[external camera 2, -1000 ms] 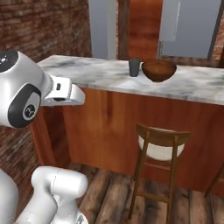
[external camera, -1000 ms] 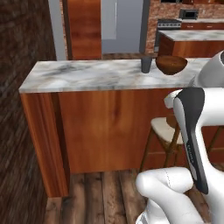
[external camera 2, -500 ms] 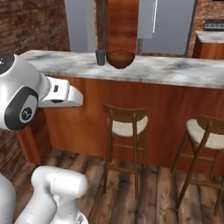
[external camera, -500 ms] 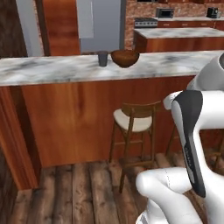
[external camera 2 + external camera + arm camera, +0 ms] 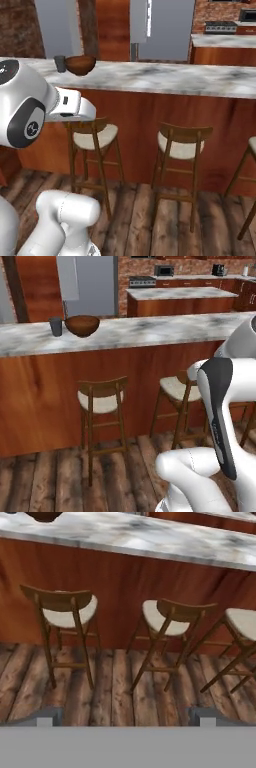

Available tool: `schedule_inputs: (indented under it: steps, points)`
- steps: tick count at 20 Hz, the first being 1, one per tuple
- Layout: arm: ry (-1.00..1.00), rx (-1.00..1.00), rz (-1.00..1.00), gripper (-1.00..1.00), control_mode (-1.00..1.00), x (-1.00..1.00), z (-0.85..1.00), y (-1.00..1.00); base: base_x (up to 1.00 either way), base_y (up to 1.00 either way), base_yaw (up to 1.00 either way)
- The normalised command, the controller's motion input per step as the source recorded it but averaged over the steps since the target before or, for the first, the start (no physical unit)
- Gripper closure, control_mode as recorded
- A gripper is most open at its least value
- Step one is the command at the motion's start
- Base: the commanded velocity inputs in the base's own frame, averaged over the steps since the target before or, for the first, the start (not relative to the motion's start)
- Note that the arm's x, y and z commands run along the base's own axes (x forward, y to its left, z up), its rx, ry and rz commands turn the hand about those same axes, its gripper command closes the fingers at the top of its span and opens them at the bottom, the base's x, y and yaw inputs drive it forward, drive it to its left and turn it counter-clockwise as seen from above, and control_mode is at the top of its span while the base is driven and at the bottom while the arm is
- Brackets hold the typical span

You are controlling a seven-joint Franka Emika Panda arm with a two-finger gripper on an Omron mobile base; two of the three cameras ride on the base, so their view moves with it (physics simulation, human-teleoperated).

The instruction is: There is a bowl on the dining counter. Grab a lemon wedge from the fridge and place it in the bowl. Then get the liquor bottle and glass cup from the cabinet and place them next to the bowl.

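With the hand (image 5: 122, 718) spread wide and empty above the stools (image 5: 64, 614), the bowl (image 5: 82, 325) and dark grey cup (image 5: 56, 326) sit far left on the table (image 5: 150, 328), and a careless arm swing risks clipping them.

Bowl (image 5: 44, 516): cut by the hand view's top edge, only its base showing; inside hidden in both base views; fridge (image 5: 85, 283): top cut off; third stool (image 5: 240, 637): cut by the right edge; far-counter appliances (image 5: 219, 269): small but recognisable.
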Motion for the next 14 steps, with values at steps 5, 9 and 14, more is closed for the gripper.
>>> schedule_inputs:
  steps: [5, 9, 14]
  points:
    - [0.0, 0.0, 0.0, -1.0, 1.0, 0.0, 0.0, 0.0, 0.0, -1.0, -0.1]
    - [0.0, 0.0, 0.0, -1.0, 1.0, 0.0, 0.0, 0.0, 0.0, -1.0, -0.09]
    - [0.0, 0.0, 0.0, -1.0, 1.0, 0.0, 0.0, 0.0, 0.01, -1.0, -0.09]
